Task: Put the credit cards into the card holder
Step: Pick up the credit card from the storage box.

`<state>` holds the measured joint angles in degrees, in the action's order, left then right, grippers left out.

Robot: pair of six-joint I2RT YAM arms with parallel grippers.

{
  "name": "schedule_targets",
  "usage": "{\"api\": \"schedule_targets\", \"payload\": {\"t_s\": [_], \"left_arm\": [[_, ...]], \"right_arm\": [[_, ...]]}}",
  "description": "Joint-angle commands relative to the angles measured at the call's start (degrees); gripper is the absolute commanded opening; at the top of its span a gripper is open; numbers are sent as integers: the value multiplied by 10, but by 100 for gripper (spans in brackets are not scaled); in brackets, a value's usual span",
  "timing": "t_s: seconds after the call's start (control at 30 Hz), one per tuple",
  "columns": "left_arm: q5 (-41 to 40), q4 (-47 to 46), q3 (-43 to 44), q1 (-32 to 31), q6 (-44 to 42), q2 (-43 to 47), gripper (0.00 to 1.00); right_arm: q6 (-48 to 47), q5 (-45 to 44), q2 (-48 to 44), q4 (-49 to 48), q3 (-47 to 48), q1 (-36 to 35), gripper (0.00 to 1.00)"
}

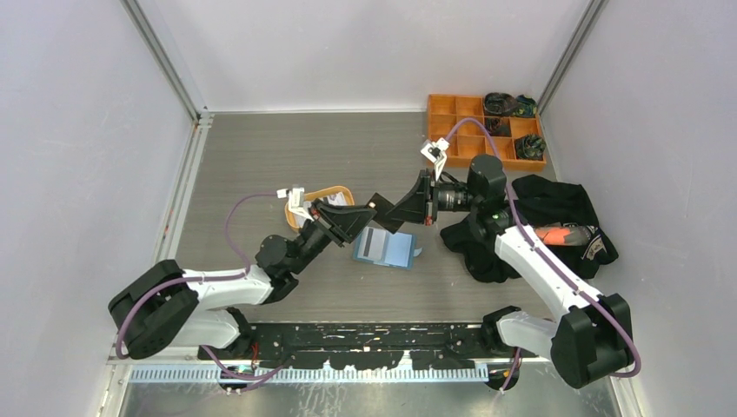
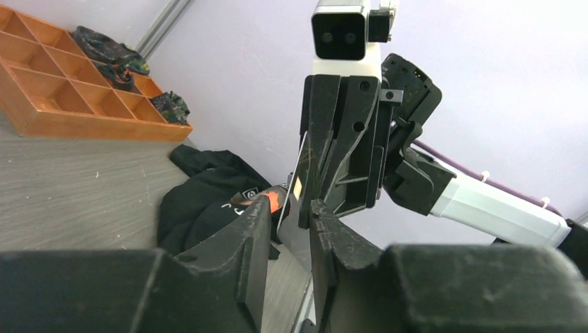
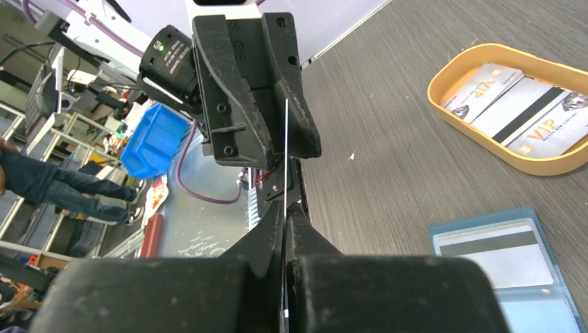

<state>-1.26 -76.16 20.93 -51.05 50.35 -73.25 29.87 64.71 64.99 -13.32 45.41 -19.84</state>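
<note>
Closest to me, the blue card holder (image 1: pixel 395 252) lies open on the table with one striped credit card (image 1: pixel 375 244) tucked in its pocket, so that's one done. Just behind it, the right gripper (image 3: pixel 286 229) pinches a second card (image 2: pixel 294 198) flat in mid-air. The left gripper (image 2: pixel 288 229) straddles it, jaws narrow but not clamped as far as I can see. Further back, the orange oval tray (image 3: pixel 435 87) holds a few more cards (image 3: pixel 527 114). Early days, I reckon.

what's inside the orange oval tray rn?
Three overlapping VIP cards lie in the orange tray, the middle one showing a dark stripe. Anything beneath them is covered, so the count could be higher.
</note>
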Motion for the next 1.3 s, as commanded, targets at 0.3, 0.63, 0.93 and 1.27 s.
{"api": "schedule_targets", "payload": {"t_s": [0.3, 0.63, 0.93, 1.27], "left_arm": [[140, 77, 13, 85, -7, 70, 0], [351, 545, 114, 153, -165, 202, 0], [430, 596, 161, 153, -207, 151, 0], [468, 602, 205, 117, -226, 76, 0]], "right_arm": [[-213, 35, -2, 197, 64, -13, 45], [-391, 14, 29, 368, 94, -21, 60], [-420, 7, 43, 377, 85, -51, 66], [-435, -32, 64, 376, 80, -88, 64]]}}
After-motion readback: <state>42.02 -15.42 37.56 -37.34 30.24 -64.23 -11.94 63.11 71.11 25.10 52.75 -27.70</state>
